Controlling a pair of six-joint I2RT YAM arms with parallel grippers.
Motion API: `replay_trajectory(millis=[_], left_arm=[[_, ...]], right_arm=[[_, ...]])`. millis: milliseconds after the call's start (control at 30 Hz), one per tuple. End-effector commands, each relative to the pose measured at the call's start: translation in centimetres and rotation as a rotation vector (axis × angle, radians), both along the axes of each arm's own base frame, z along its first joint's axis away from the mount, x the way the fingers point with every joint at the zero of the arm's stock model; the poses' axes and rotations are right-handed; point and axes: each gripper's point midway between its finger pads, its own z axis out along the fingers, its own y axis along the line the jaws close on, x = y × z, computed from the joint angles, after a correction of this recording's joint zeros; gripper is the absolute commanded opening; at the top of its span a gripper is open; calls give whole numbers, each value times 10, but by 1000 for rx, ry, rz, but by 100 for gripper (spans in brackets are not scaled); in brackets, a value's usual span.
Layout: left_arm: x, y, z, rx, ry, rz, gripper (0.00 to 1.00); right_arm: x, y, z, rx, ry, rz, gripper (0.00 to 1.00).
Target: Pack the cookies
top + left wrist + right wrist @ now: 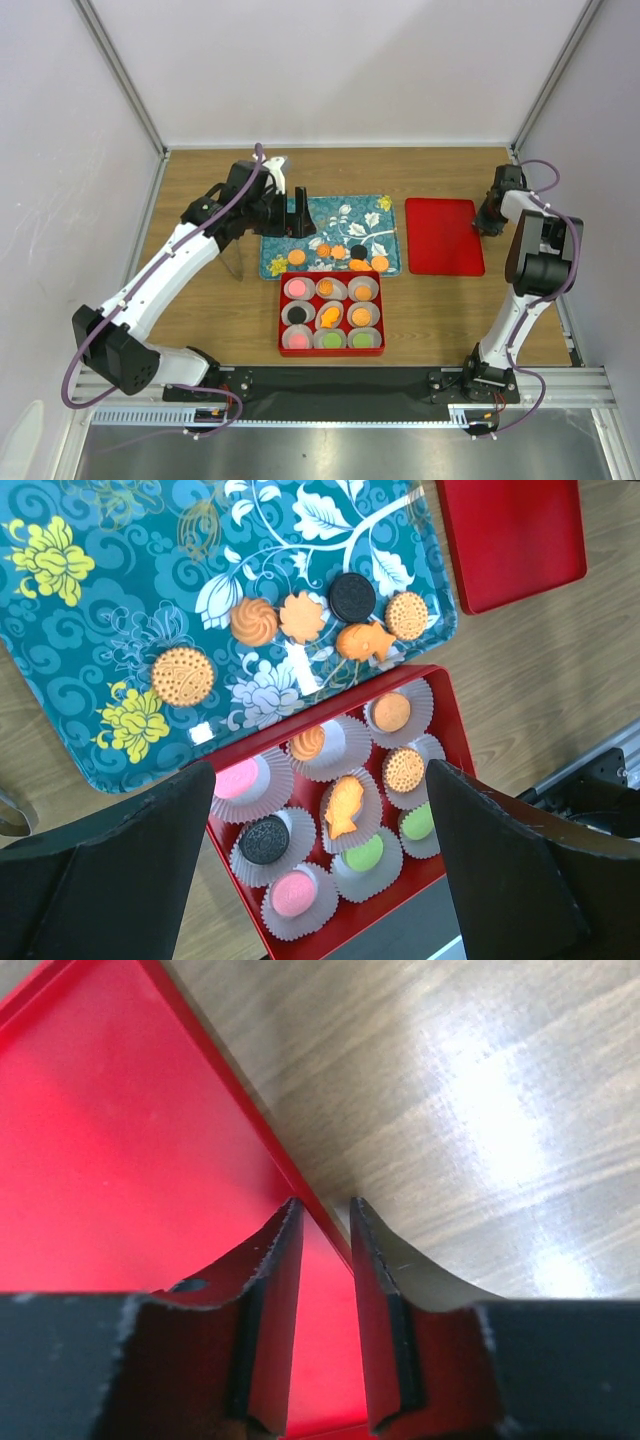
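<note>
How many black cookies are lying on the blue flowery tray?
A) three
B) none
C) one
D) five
C: just one black cookie lies on the teal tray among the orange ones. A second black cookie is not on the tray; it sits in a paper cup inside the red box.
</note>
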Motion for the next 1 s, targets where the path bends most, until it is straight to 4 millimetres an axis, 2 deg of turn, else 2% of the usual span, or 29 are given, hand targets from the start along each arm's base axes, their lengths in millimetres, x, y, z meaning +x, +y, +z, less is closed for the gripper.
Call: replay_trajectory(millis=[0,200,433,567,800,967], left_arm=[[-3,-7,-1,-15,-7,-42,92],[-3,-10,0,-19,-12,-51,92],[-1,-13,1,-25,-13,-60,91],[2,-15,1,-21,-21,-69,91],[3,-24,2,-56,-7,-93,93],[7,-38,5,-111,-1,-122,95]], right_arm=[[-34,-6,-11,5,103,-26,30],[-48,-11,-8,11,110,-66,20],[-61,-12,-6,17,129,-100,3],[-64,-10,4,21,113,-105,0],[-70,-6,34,30,81,-113,0],[-69,-2,74,36,31,-122,0]])
